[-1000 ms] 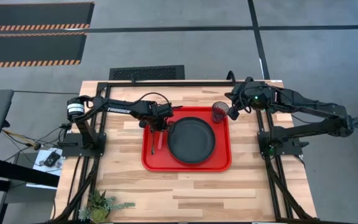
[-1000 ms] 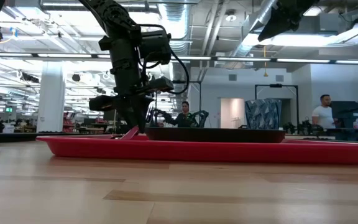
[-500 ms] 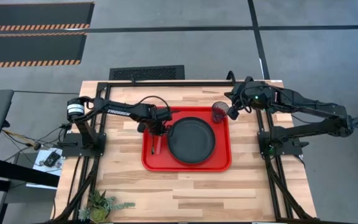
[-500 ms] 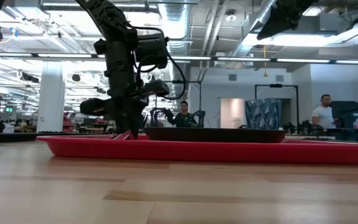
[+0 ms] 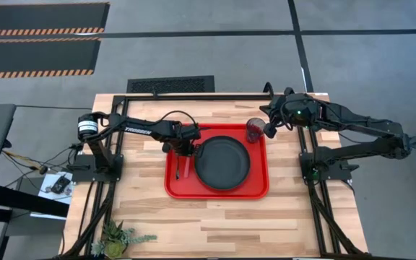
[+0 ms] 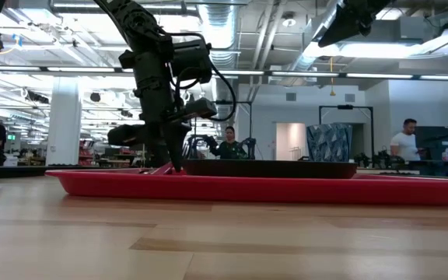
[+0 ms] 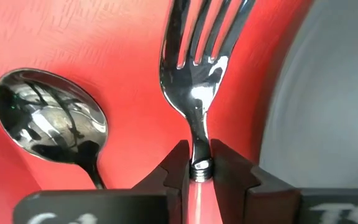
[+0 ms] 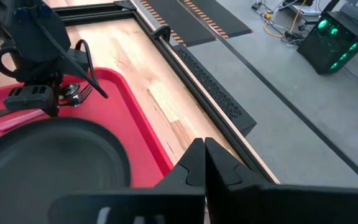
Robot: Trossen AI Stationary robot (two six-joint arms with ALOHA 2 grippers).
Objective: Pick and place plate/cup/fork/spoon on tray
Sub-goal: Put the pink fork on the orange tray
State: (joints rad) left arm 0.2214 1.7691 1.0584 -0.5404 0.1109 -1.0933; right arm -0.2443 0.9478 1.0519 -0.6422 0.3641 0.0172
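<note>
1. Left wrist view gives us the clearest read: our left gripper (image 7: pixel 196 171) is clamped on the fork (image 7: pixel 197 74) at the neck where the silver meets the pink handle, tines lying over the red tray (image 7: pixel 129 37).
2. The spoon (image 7: pixel 51 121) already lies on the tray just beside the fork, apart from it.
3. From the high view we see the plate (image 5: pixel 222 163) sitting in the middle of the tray, with the cup (image 5: pixel 254 130) upright at the tray's far right corner.
4. Our right gripper (image 5: pixel 270 130) hovers near the cup with its fingers together, holding nothing.
5. We judge the task nearly finished: plate, cup and spoon are placed, and only releasing the fork and pulling the left arm clear remains.
</note>
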